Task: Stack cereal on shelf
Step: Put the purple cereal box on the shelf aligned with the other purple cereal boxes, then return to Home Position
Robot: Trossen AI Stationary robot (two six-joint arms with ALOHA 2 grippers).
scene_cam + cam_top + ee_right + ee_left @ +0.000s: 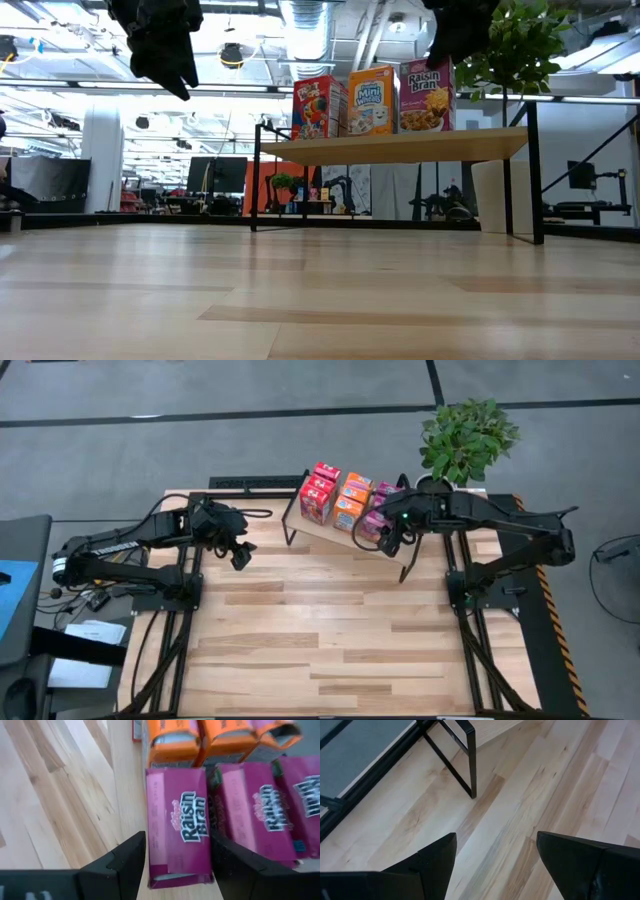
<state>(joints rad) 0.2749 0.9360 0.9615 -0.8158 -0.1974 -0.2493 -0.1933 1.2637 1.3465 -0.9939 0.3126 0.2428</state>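
Bare tabletop in front; shelf full w/ boxes.

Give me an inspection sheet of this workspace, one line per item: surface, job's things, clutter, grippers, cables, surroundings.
Surface: light wood table, bare in front.
Job's things: shelf at the table's far edge; red cereal boxes, orange cereal boxes and purple cereal boxes stand on it in rows.
Clutter: nothing seen on the table.
Grippers: left gripper open, empty, above bare table left of the shelf. Right gripper over the shelf, fingers either side of the front purple box, a slight gap showing.
Cables: black cable by the left arm.
Surroundings: potted plant behind the shelf; grey floor; papers beside the table's left.
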